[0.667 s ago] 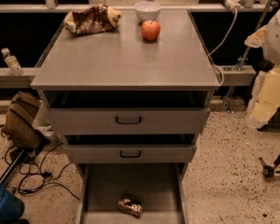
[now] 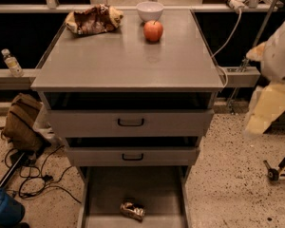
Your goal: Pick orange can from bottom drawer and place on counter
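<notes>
The orange can (image 2: 133,211), small and dented, lies on its side near the front of the open bottom drawer (image 2: 104,194), the lowest grey tray of the cabinet. The grey counter (image 2: 128,61) forms the cabinet's flat top. My arm comes in at the right edge, white above and cream-yellow below. The gripper (image 2: 265,112) hangs beside the cabinet a little above the height of the counter, well above and to the right of the can and touching nothing.
A crinkled snack bag (image 2: 92,19), a white bowl (image 2: 149,9) and a red-orange apple (image 2: 153,31) sit at the counter's back. Two upper drawers with black handles (image 2: 131,122) stand slightly open. A brown bag (image 2: 21,122), cables, a water bottle (image 2: 12,63) lie left; a wheeled stand (image 2: 280,167) right.
My arm at the right edge has dropped a little lower beside the cabinet. The can and the things on the counter have not moved.
</notes>
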Controlling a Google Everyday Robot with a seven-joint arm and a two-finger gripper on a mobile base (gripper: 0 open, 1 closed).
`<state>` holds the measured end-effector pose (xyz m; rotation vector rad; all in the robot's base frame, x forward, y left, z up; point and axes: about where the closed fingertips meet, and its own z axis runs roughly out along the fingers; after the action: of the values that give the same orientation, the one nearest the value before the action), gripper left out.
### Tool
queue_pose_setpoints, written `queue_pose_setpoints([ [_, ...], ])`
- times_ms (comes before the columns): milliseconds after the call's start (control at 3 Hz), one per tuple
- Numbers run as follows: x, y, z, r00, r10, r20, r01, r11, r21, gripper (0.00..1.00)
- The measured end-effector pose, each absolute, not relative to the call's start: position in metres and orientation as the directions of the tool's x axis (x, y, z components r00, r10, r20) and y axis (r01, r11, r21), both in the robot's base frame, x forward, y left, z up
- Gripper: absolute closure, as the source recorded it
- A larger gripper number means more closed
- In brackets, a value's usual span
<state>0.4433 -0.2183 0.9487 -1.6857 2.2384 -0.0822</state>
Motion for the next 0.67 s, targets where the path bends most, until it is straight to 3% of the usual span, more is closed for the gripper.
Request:
queue_pose_setpoints([
  [667, 0.471, -0.226, 0.817, -0.330, -0.891, -0.312, -0.895, 0.401, -0.197, 0.00],
])
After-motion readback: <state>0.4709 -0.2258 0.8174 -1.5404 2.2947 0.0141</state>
